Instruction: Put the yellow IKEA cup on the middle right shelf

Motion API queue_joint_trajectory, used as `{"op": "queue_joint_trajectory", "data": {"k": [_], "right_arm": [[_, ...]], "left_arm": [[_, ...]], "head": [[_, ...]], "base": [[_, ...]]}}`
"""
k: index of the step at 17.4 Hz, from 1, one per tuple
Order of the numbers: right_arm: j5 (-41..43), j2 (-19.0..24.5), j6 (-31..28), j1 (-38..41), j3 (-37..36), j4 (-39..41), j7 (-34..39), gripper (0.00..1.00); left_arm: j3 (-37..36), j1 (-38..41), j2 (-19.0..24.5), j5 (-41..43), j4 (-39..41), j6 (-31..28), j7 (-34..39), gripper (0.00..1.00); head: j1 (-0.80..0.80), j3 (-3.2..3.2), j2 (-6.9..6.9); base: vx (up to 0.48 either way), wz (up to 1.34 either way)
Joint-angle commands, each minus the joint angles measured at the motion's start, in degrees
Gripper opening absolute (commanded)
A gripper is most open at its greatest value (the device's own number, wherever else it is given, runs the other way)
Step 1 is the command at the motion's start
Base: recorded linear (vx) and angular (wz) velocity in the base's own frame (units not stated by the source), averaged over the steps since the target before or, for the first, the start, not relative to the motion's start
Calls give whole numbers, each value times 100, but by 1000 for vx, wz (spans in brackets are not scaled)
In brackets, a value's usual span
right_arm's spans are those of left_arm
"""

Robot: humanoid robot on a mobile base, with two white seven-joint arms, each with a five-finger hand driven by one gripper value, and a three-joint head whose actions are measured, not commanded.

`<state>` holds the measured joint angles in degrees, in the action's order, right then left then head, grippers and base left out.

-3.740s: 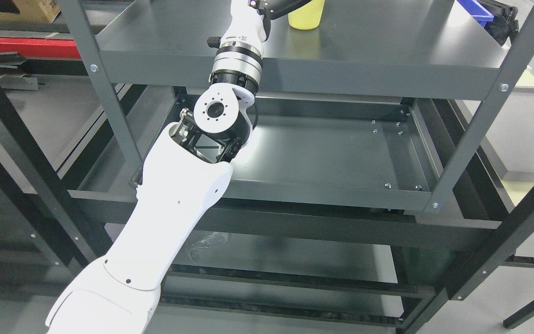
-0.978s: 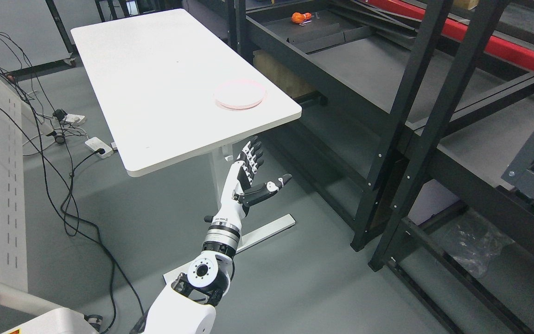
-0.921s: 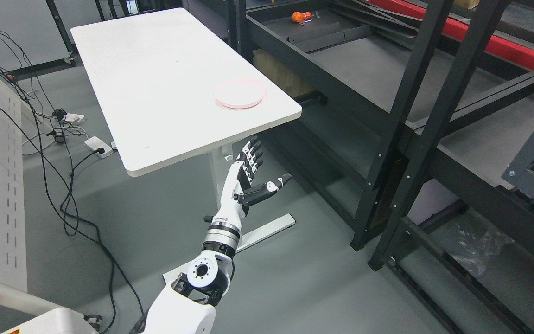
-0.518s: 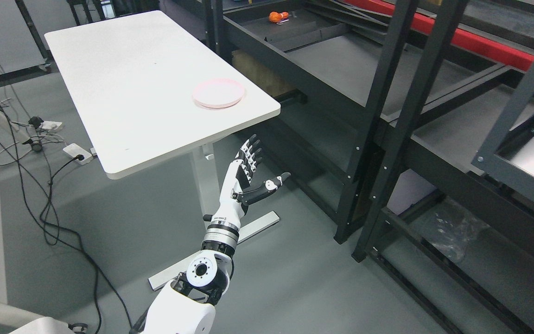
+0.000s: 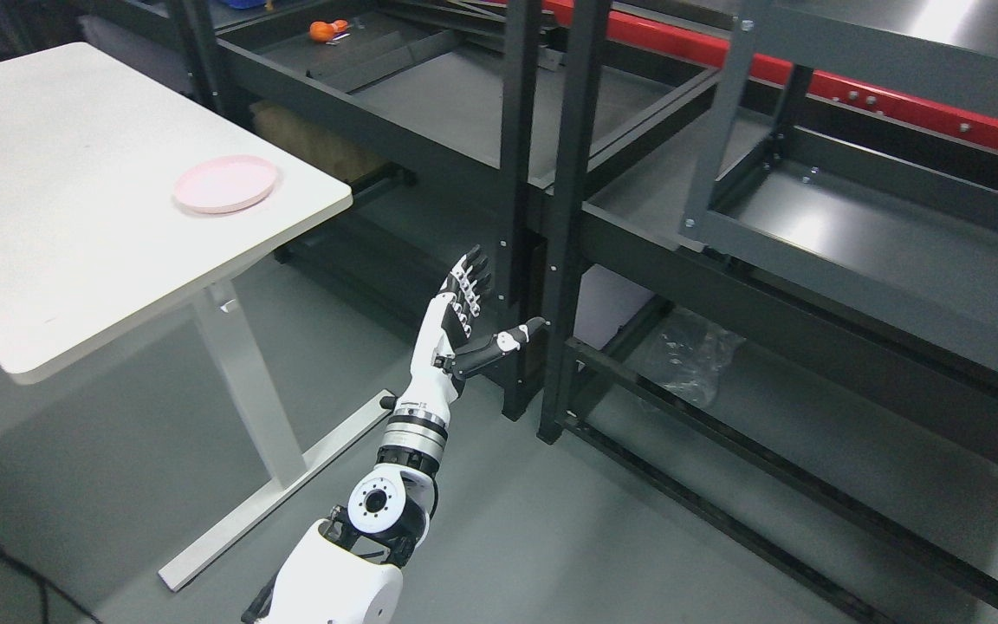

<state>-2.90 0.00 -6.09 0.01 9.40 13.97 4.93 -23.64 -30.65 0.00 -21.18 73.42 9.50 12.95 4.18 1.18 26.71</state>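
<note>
The yellow cup is not in view. My left hand (image 5: 492,303) is raised in the middle of the picture, above the grey floor, with its fingers (image 5: 467,279) spread and its thumb out. It holds nothing. It is just left of the black rack posts (image 5: 567,217). The grey shelving unit (image 5: 811,260) with its dark shelf tray stands at the upper right, apart from the hand. My right arm does not show.
A white table (image 5: 74,225) stands at the left with a pink plate (image 5: 225,184) near its corner. A small orange object (image 5: 326,29) lies on a far rack shelf. A crumpled plastic bag (image 5: 690,355) lies on a low shelf.
The camera has swung right: table and plate slid left, more of the grey shelves came into view. My left hand, beside the yellow cup on a shelf 3.7 s ago, is now open and empty.
</note>
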Motion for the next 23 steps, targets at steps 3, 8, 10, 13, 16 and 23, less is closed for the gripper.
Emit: {"op": "queue_joint_trajectory", "data": {"k": [3,8,10,13,16,23], "right_arm": [[0,-100,3,34,0,0,-1,99],[0,-100,3,34,0,0,-1,99],[0,-100,3,34,0,0,-1,99],[0,-100,3,34,0,0,-1,99],[0,-100,3,34,0,0,-1,99],[0,-100,3,34,0,0,-1,99]], "left_arm": [[-35,-3,100,8,94,34,-3,99],[-18,32,100,8,138,34,-3,99],[0,41,100,8,190,34,-3,99],[18,50,100,8,243,25,-3,99],[18,59,100,8,270,34,-3,99],[18,50,100,8,296,25,-3,99]], "head": [[0,0,0],[0,0,0],[0,0,0],[0,0,0],[0,0,0],[0,0,-1]], "base": [[-61,-524],[-41,-676],[14,-713],[51,-661],[82,-451],[56,-243]]}}
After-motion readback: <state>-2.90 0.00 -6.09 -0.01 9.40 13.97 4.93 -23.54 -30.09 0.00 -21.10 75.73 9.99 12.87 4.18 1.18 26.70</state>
